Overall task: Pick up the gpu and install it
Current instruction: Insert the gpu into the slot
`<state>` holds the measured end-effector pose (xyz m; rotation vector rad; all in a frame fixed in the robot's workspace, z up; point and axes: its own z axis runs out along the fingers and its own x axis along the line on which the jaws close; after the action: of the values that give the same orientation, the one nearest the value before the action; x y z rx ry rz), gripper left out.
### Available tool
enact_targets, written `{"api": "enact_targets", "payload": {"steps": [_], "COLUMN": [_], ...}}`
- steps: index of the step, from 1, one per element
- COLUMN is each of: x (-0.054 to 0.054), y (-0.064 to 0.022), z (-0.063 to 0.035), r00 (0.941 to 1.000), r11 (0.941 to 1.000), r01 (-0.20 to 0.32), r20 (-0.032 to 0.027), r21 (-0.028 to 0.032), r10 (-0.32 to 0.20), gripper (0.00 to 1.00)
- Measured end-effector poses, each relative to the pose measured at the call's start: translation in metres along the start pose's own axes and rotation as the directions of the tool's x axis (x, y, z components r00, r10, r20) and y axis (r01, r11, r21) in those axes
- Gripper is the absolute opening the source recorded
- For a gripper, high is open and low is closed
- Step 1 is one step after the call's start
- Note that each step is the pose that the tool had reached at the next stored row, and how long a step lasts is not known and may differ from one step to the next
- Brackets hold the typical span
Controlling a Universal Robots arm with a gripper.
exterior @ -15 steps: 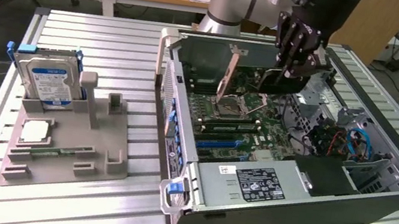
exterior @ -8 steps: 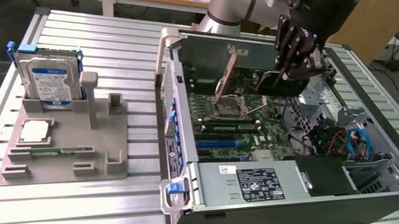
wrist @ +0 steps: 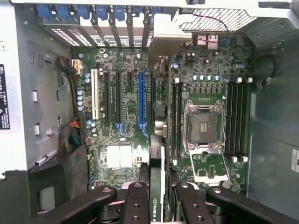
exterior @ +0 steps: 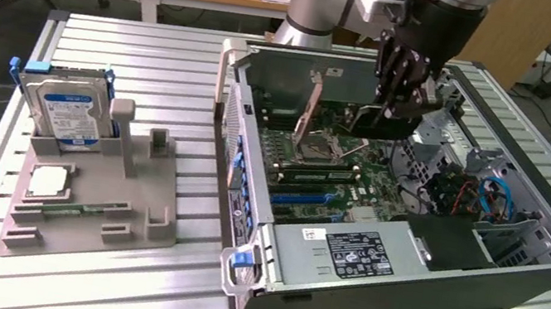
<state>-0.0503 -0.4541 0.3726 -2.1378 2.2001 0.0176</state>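
GPU (wrist: 156, 205) was clamped edge-on in the end effector (wrist: 159, 191), fingers partly closed on both faces. It hung over the motherboard (wrist: 126, 116) inside the open PC case (exterior: 525, 272), near the blue slot (wrist: 142, 100). Open room on both sides of the card's edges.

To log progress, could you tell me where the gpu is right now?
The gpu is clamped in the gripper, hanging over the motherboard of the open computer case, near the CPU socket, on the exterior view's right.
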Motion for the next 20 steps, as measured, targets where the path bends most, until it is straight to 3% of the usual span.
{"api": "enact_targets", "payload": {"steps": [7,20], "x": [0.001,0.002], "y": [0.006,0.0187], "z": [0.0095,0.0161], "r00": [1.0,1.0], "r11": [1.0,1.0], "r01": [0.0,0.0], "r20": [0.0001,0.0001], "r21": [0.0,0.0], "r10": [0.0,0.0], "gripper": [0.26,0.26]}}
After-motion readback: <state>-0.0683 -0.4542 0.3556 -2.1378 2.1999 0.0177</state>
